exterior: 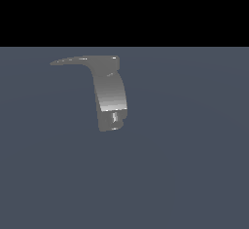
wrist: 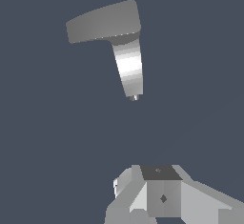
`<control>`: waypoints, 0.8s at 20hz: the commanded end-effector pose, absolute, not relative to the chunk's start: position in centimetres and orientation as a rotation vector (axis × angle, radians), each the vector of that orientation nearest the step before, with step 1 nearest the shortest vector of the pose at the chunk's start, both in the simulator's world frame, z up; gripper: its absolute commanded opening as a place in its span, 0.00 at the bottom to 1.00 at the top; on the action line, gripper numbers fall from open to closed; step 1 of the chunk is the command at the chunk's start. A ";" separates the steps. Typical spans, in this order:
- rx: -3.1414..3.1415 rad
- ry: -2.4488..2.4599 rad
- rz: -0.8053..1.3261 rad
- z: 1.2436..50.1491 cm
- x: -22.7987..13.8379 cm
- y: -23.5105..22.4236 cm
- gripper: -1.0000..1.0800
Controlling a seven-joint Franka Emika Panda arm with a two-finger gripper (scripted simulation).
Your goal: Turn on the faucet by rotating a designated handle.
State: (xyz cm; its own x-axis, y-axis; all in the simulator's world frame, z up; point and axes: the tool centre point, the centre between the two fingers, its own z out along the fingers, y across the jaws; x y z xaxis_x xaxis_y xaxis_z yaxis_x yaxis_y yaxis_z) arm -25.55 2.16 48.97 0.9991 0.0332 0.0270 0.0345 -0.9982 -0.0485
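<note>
1. From the faucet (exterior: 112,94), the handle (exterior: 73,61) juts toward the exterior view's left.
2. My gripper (wrist: 162,194) sits well apart from the faucet; whether its jaws are parted, I cannot tell.
3. I judge the approach comes first: reach the handle, then rotate.

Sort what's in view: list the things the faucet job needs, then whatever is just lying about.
Needed for the job:
faucet
handle
gripper, only partly in the wrist view, apart from the faucet

Lying about:
nothing else shows, only the plain grey floor
</note>
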 end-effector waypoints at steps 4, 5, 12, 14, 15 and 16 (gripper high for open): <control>-3.092 -0.045 -0.040 48.9 -25.5 2.3 0.00; -3.092 -0.040 -0.040 48.8 -25.5 2.4 0.00; -3.093 0.042 -0.039 48.0 -25.1 3.7 0.00; -3.093 0.080 -0.038 47.6 -24.9 4.2 0.00; -3.093 0.101 -0.038 47.4 -24.7 4.6 0.00; -3.092 0.124 -0.037 47.2 -24.6 4.9 0.00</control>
